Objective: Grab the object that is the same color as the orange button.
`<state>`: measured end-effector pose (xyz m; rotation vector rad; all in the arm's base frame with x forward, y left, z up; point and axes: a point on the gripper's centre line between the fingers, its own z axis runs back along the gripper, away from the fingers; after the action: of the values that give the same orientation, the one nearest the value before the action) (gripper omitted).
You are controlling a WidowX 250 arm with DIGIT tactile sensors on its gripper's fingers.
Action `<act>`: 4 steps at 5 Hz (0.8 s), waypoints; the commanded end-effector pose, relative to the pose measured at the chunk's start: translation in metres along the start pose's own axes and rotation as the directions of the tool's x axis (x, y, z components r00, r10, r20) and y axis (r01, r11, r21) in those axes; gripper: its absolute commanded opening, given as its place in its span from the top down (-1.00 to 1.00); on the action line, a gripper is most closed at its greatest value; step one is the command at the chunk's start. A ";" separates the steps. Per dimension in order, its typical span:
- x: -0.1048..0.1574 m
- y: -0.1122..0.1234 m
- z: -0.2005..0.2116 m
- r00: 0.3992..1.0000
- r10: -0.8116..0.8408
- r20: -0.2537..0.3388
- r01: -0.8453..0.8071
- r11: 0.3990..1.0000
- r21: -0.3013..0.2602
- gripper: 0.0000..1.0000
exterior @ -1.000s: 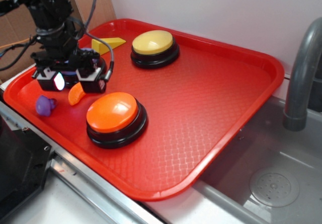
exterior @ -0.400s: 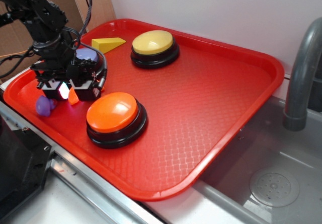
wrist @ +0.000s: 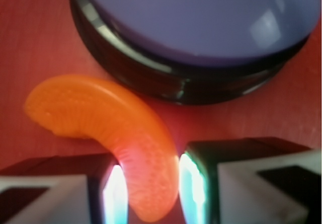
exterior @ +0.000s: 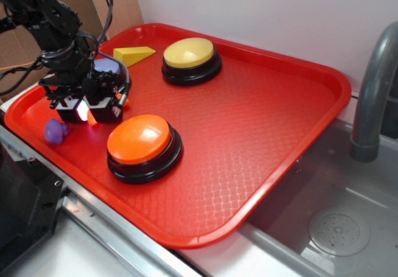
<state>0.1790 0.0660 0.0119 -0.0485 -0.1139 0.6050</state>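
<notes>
The object, a small glossy orange crescent [wrist: 121,128], lies on the red tray [exterior: 267,134]. Its lower end sits between my two lit fingertips. My gripper [wrist: 148,189] is down at the tray surface and shut on the crescent, with a pad pressing each side. In the exterior view the gripper [exterior: 92,114] stands at the tray's left, and its fingers hide almost all of the crescent. The orange button [exterior: 140,139], a large dome on a black base, sits just right of the gripper and is untouched.
A purple-domed button [wrist: 201,17] sits right behind the crescent, close to the fingers. A small purple toy [exterior: 56,129] lies left of the gripper. A yellow wedge [exterior: 134,55] and a yellow button [exterior: 189,53] are at the back. A sink [exterior: 336,227] and a faucet [exterior: 373,90] are on the right.
My gripper came down over the crescent and its fingers drew in around it. The crescent, plainly visible a second ago, is now almost hidden between them.
</notes>
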 end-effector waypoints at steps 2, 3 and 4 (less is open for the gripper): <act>0.013 -0.028 0.065 0.998 -0.062 0.031 0.062 0.998 -0.010 1.00; 0.017 -0.047 0.089 0.987 -0.161 0.020 0.161 0.987 -0.023 1.00; 0.019 -0.073 0.115 0.950 -0.311 -0.007 0.311 0.950 -0.029 1.00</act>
<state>0.2172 0.0170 0.1200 -0.0605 -0.0723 0.3181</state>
